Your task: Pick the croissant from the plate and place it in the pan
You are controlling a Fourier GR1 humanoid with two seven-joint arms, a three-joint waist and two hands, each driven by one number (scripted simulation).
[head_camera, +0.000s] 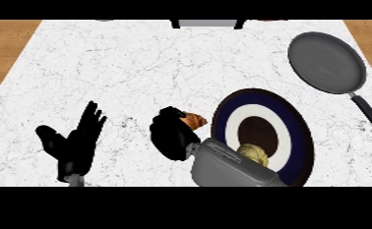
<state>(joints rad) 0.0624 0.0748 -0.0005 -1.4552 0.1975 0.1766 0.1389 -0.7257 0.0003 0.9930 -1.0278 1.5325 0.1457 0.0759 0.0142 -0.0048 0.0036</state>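
Note:
A brown croissant (195, 120) pokes out from the curled fingers of my right hand (172, 135), which is shut on it just left of the plate, over the white counter. The plate (231, 106) has a dark blue rim, a white ring and a dark centre; my grey right forearm crosses its lower left part. At the far right lies the grey pan (325, 62), nothing in it, its handle (361, 106) pointing toward the lower right. My left hand (75, 143) rests open at the lower left, fingers up, away from everything.
A pale yellow lumpy food item (255, 155) lies on the plate's lower part, beside my forearm. A grey and black object (207, 24) stands at the counter's far edge. Wooden strips border the marble top at the left (15, 41) and right.

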